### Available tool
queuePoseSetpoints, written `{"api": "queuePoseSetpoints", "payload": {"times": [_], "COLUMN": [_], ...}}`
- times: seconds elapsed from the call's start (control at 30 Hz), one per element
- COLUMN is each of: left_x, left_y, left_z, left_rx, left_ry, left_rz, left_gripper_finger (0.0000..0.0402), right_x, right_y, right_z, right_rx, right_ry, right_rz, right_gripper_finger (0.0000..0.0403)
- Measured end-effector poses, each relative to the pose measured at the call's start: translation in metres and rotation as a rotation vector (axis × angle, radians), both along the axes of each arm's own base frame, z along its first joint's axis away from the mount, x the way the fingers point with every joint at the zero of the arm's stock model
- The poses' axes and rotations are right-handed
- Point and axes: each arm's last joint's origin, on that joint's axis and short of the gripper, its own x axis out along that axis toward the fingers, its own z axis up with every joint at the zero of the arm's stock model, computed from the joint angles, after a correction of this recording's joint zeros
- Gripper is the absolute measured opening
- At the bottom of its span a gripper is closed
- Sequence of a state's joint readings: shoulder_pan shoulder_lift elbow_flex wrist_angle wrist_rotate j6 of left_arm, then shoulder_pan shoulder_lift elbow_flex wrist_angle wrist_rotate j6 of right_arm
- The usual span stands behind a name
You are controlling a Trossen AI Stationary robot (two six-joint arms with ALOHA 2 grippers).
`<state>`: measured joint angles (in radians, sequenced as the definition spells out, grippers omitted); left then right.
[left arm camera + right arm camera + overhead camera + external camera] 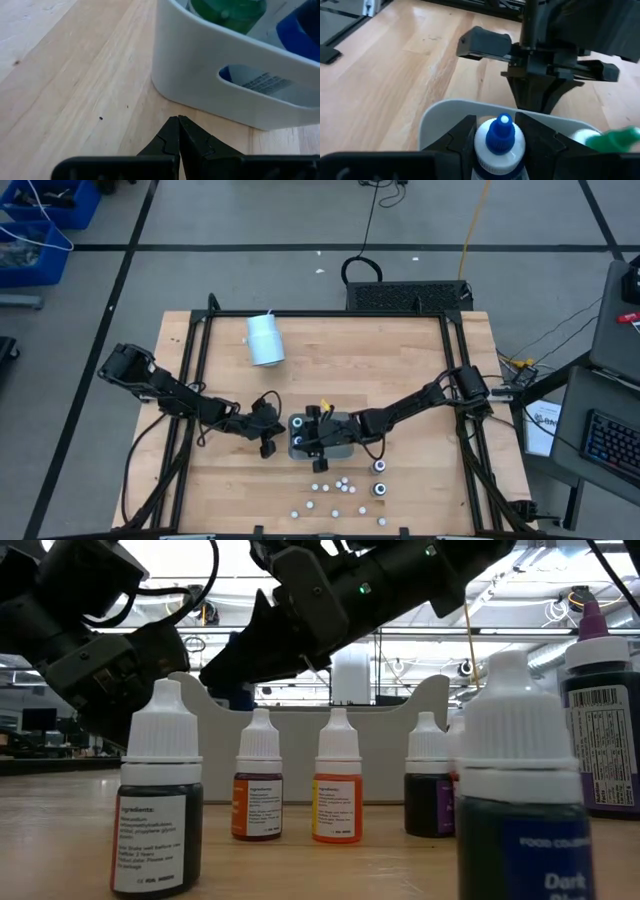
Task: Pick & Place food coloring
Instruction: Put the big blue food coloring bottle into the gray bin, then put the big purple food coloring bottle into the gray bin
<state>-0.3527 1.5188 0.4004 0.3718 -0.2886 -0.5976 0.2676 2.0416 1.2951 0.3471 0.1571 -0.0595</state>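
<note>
The food coloring is a set of small bottles. Several white-capped ones point(340, 485) stand loose on the table near its near edge, with two dark round ones point(380, 477) beside them; the low view shows them upright point(337, 780). The grey tray point(292, 432), white in the wrist views point(200, 75), holds more bottles. My right gripper point(499, 137) hangs over the tray, opening around a blue-capped bottle. My left gripper point(178, 119) is shut, low at the tray's left outer wall. My right gripper has the blue-capped bottle point(499, 145) between its two fingers point(462, 137) at the white shoulder just under the cap, coming from above. The bottle stands upright inside the tray; its lower part is hidden. My left gripper's shut tips point at the tray wall point(172, 97); whether they touch it, I cannot tell.
A large white cylinder point(265, 340) lies toward the far left of the table. A green-topped bottle point(230, 12) and a blue one point(300, 27) sit in the tray. A black frame point(330, 313) borders the table. Bare wood lies left of the tray.
</note>
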Motion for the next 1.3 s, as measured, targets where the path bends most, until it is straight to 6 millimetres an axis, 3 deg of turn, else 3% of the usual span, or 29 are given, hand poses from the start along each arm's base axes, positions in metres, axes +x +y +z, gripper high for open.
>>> {"api": "queuePoseSetpoints", "payload": {"times": [0.13,0.43,0.63,0.93,1.0,1.1,1.3], "left_x": [0.0,0.0,0.0,0.0,0.0,0.0,-0.001], "left_y": [0.0,0.0,0.0,0.0,0.0,0.0,-0.001], "left_z": [0.0,0.0,0.0,0.0,0.0,0.0,0.0], "left_rx": [0.006,0.012,0.012,0.013,0.015,0.03,0.067], "left_ry": [-0.001,-0.001,0.0,0.001,0.001,0.003,0.008], "left_rz": [-0.006,-0.011,-0.011,-0.013,-0.014,-0.027,-0.065], "left_gripper_finger": [0.0006,0.0006,0.0006,0.0006,0.0006,0.0006,0.0006], "right_x": [0.0,0.002,0.004,0.006,0.005,-0.009,-0.078], "right_y": [0.0,-0.005,-0.009,-0.003,-0.001,0.006,0.019], "right_z": [0.001,0.002,0.004,0.028,0.044,0.086,0.161], "right_rx": [0.0,0.035,0.019,-0.01,-0.033,-0.062,-0.054], "right_ry": [-0.01,-0.017,-0.037,-0.063,-0.049,-0.053,0.005], "right_rz": [0.005,0.004,0.005,0.034,0.045,0.055,0.116], "right_gripper_finger": [0.0131,0.0192,0.0201,0.0209,0.0212,0.0214,0.0185]}}
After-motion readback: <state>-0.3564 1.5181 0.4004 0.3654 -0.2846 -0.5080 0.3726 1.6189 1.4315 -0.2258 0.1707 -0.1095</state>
